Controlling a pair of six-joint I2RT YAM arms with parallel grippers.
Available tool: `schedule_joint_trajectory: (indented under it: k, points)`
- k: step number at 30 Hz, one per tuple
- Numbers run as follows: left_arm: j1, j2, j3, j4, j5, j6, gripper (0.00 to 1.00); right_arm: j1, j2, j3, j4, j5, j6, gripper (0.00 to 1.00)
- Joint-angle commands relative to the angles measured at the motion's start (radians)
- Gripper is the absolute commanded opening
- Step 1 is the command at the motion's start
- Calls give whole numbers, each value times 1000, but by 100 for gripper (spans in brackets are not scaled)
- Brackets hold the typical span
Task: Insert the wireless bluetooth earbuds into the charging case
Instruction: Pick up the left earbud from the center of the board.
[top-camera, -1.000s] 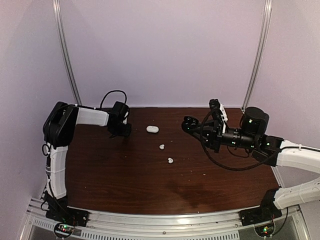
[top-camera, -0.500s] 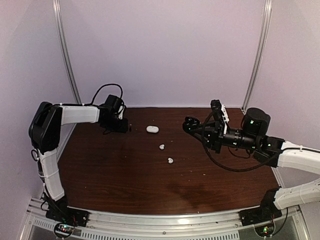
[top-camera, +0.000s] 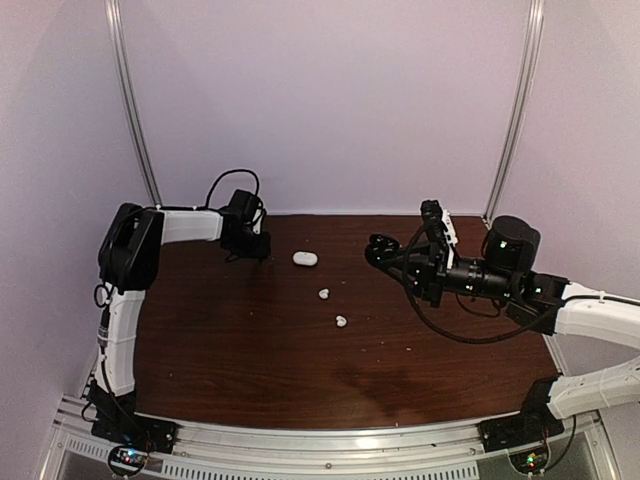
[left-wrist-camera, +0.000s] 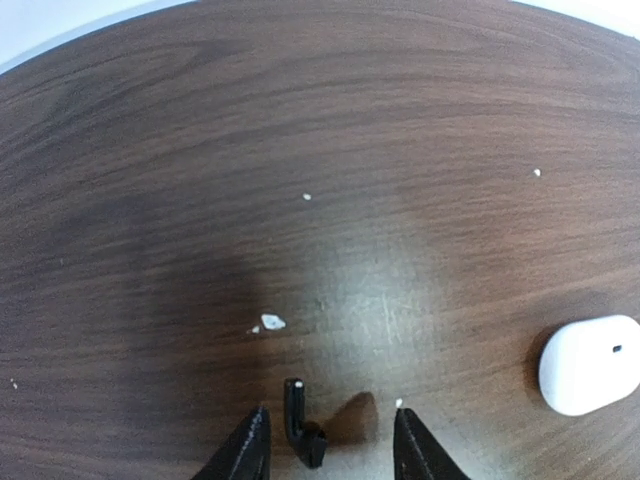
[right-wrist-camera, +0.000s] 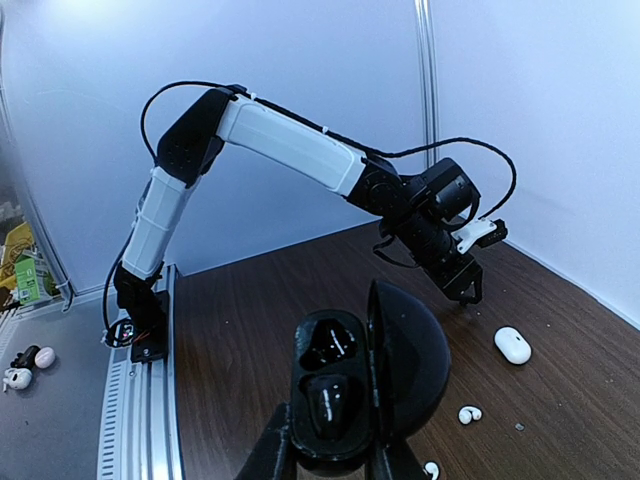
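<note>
- Counter (top-camera: 250, 370): dark brown, streaked wood grain, scattered white flecks (left-wrist-camera: 272, 322).
- Oval case (top-camera: 305, 258): plain glossy white.
- Farther earbud (top-camera: 324, 294) and nearer earbud (top-camera: 341, 321): white.
- Small hooked earbud (left-wrist-camera: 300, 425): black.
- Charging case (right-wrist-camera: 355, 385): glossy black inside and out.
- Left arm (top-camera: 185, 228) and right arm (top-camera: 600, 320): white shells, black joints.
- Walls (top-camera: 320, 100): pale lilac.

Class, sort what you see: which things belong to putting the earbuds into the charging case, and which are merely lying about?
Job: small black earbud piece; open black charging case.
Lying about, probably: two white earbuds; closed white oval case; white crumbs.
</note>
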Motion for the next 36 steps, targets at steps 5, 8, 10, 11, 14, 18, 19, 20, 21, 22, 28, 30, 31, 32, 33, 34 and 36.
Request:
schedule_joint_trajectory:
  k: [5, 8, 10, 11, 14, 18, 19, 20, 21, 22, 28, 30, 31, 32, 33, 34, 36]
  points:
    - [-1, 103, 140, -33, -3, 39, 40, -6, 6, -4, 9, 6, -3, 10]
    - [-1, 108, 128, -37, 17, 52, 35, -6, 4, -4, 7, 6, -4, 10]
    - [-1, 106, 111, -49, 29, 61, 31, -5, 3, -2, 4, 6, -4, 10]
    - [-1, 103, 100, -56, 20, 61, 30, -5, 2, -1, 1, 6, -4, 10]
    - [-1, 82, 53, -55, -19, 60, 31, -5, -6, -2, 0, 5, -2, 10]
    - [-3, 77, 27, -56, 4, 75, 30, -5, -12, -1, -4, 4, 5, 10]
    - [-6, 73, 17, -56, 9, 81, 28, -4, -14, -1, -3, 5, 7, 10]
    - [-9, 66, 4, -56, 18, 91, 26, -4, -19, -1, -6, 6, 7, 10]
    - [-12, 54, -15, -52, 32, 98, 23, -6, -23, -1, -7, 7, 9, 10]
    - [-17, 40, -39, -47, 36, 109, 21, -5, -27, -1, -9, 8, 9, 10]
    - [-64, -75, -206, -21, 111, 158, 9, -4, -39, 4, -20, 5, 11, 10]
    - [-91, -111, -272, -15, 131, 172, 8, -5, -44, 5, -20, 3, 13, 10]
    - [-109, -127, -297, -13, 141, 178, 8, -5, -46, 6, -22, 3, 13, 10]
    - [-126, -141, -320, -14, 149, 180, 8, -4, -49, 5, -23, 3, 13, 10]
    - [-143, -159, -346, -15, 161, 176, 7, -4, -50, 5, -25, 3, 14, 10]
    - [-163, -176, -371, -14, 171, 162, 7, -4, -53, 5, -28, 3, 15, 10]
    - [-208, -225, -443, 5, 188, 139, 7, -5, -61, 6, -34, 6, 13, 10]
